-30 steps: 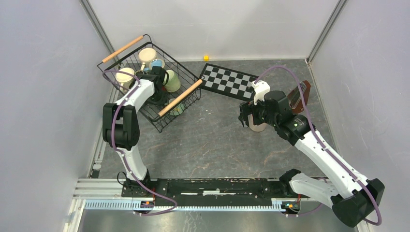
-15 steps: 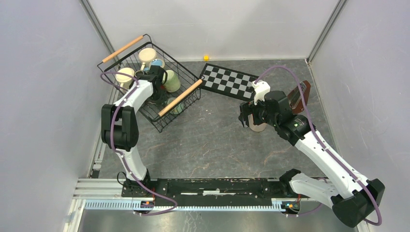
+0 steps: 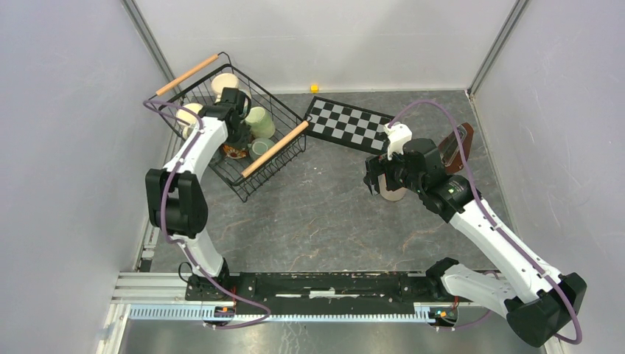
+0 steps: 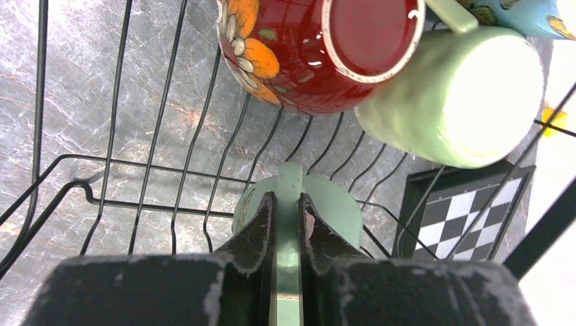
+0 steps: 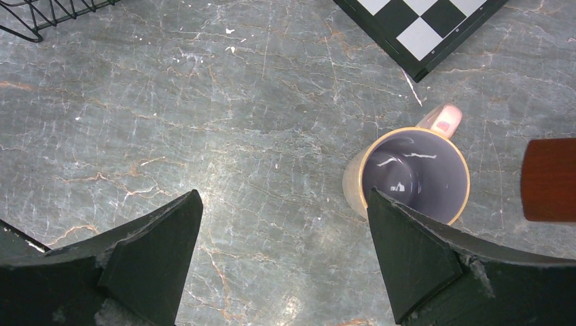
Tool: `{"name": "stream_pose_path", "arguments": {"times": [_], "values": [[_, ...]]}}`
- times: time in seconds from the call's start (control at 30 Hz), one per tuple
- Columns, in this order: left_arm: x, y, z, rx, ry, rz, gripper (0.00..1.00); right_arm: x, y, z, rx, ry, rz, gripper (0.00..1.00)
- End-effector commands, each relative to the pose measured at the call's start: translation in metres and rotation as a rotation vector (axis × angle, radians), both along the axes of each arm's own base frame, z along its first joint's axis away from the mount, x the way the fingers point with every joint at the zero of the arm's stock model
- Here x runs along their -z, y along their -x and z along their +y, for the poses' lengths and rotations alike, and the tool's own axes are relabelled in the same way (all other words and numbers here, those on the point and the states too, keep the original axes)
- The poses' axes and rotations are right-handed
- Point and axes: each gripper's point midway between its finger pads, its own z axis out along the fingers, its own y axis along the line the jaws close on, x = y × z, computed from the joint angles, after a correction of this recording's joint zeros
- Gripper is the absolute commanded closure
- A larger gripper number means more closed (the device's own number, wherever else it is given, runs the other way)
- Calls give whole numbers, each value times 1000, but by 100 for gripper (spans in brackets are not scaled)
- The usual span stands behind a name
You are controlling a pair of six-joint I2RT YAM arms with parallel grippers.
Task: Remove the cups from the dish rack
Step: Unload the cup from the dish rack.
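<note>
The black wire dish rack [image 3: 234, 181] stands at the back left. My left gripper [image 4: 288, 198] reaches down into it, shut on the flat handle of a teal-green cup [image 4: 336, 207], which hangs just above the rack's wire floor [image 4: 159, 122]. In the top view that cup [image 3: 259, 147] shows beside the left gripper [image 3: 243, 140]. A red flowered cup [image 4: 319, 47], a pale green cup [image 4: 455, 95] and a blue cup [image 4: 536, 13] lie close by in the rack. My right gripper [image 5: 282, 204] hangs open over the table, left of a beige-pink cup [image 5: 414, 180] that stands upright.
Two cream cups [image 3: 225, 82] sit at the rack's far side. The checkered board [image 3: 348, 124] lies right of the rack, and its corner is near the beige-pink cup. A brown metronome [image 3: 453, 147] stands just beyond that cup. A small yellow cube [image 3: 315, 88] is by the back wall.
My left gripper closed on the teal-green cup's handle, then moved up with the cup. The red cup is now uncovered. The right arm has stayed still.
</note>
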Motion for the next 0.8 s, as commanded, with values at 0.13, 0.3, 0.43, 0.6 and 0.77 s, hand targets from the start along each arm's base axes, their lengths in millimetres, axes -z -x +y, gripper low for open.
{"name": "stream_pose_path", "arguments": {"times": [0.13, 0.3, 0.43, 0.6, 0.77], "values": [[-72, -7, 2, 131, -78, -137, 98, -26, -4, 7, -4, -52, -59, 2], [-103, -14, 5, 181, -126, -199, 98, -33, -5, 7, 1, -64, -73, 2], [-131, -22, 4, 229, -149, -258, 98, -43, -6, 6, 11, -79, -92, 2], [-169, -31, -6, 315, -145, -339, 98, -60, -9, 7, 18, -110, -129, 2], [-205, -34, -24, 425, -112, -428, 98, -82, -8, 23, -45, -181, -163, 2]]}}
